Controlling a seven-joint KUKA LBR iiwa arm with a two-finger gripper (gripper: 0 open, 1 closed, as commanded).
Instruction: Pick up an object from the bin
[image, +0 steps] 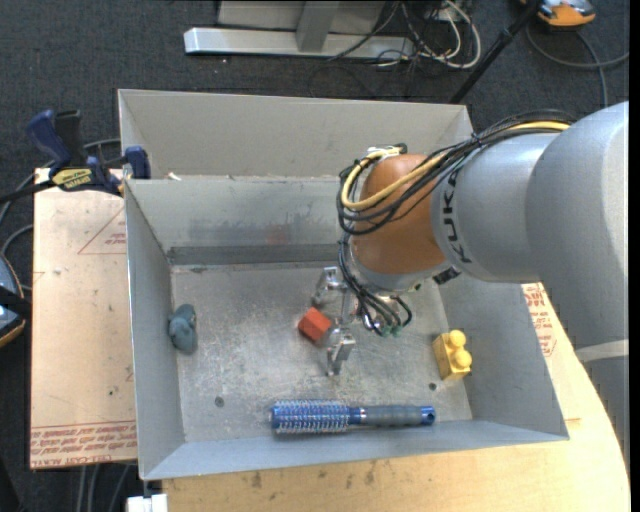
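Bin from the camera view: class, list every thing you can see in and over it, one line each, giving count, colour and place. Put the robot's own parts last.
block: one, orange-red, middle of the floor, beside the gripper
lump: one, grey-blue, left side of the floor
brick: one, yellow, right side of the floor
brush: one, blue, lying along the near wall
bin: one, grey metal, holding all four things
arm: one, silver-grey, reaching in from the right
gripper: one, metal, open, low over the middle of the floor, next to the block
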